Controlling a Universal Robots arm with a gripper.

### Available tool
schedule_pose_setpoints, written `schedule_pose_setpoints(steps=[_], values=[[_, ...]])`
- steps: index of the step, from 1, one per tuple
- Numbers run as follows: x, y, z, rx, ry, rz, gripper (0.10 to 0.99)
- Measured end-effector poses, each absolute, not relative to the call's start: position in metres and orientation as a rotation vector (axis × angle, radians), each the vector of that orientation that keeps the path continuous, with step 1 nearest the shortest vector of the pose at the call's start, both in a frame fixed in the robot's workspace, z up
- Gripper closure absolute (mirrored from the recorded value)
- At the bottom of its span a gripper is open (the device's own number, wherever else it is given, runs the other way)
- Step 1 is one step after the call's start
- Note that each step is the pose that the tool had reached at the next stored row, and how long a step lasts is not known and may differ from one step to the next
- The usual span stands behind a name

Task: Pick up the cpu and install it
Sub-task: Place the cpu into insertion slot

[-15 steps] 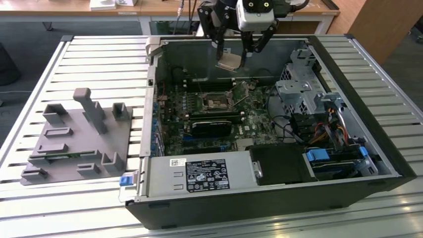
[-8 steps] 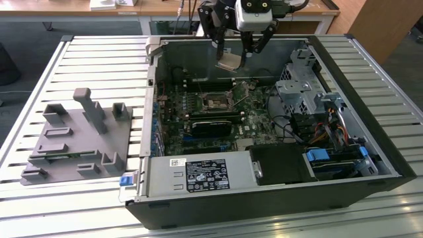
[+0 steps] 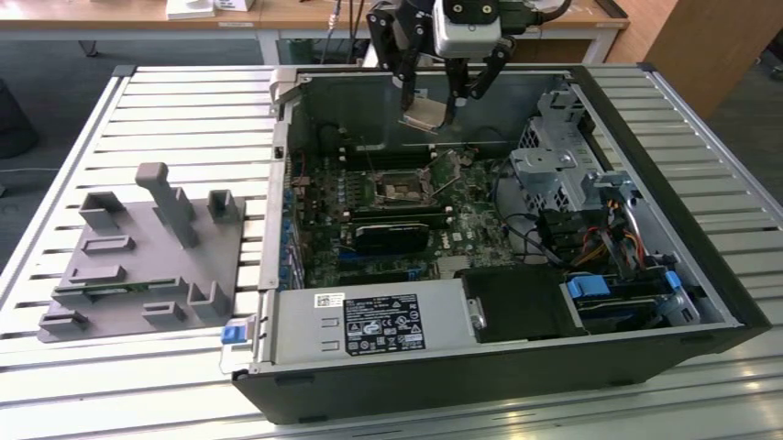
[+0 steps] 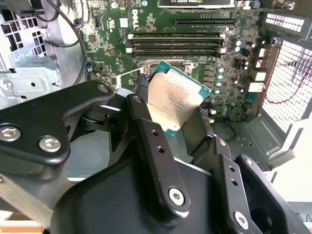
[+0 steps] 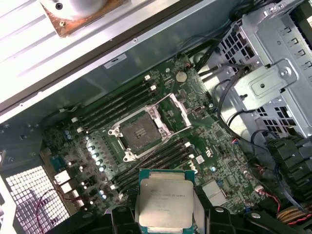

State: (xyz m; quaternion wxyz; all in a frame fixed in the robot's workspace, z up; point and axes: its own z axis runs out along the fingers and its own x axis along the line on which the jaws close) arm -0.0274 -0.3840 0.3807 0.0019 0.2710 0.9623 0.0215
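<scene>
My gripper (image 3: 430, 114) hangs above the open computer case, shut on the cpu (image 3: 424, 116), a small square chip with a silvery top. In the second wrist view the cpu (image 4: 174, 101) sits tilted between the black fingers (image 4: 146, 124), over the motherboard. In the first wrist view the cpu (image 5: 165, 200) lies flat at the gripper tips, a short way from the open socket (image 5: 137, 133), whose metal frame is swung up. In the exterior view the socket (image 3: 402, 188) lies below the gripper on the green board.
The case (image 3: 685, 238) has tall walls around the board. A drive cage (image 3: 556, 165) and cable bundle (image 3: 575, 234) fill the exterior view's right side. A grey tray (image 3: 141, 261) with upright holders rests on the slatted table at the exterior view's left.
</scene>
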Motion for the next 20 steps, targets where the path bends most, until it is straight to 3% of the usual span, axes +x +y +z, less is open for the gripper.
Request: schedule_pose_setpoints(steps=[20], values=[[-0.0274, -0.3840, 0.3802, 0.958, 2.986, 0.067, 0.557]])
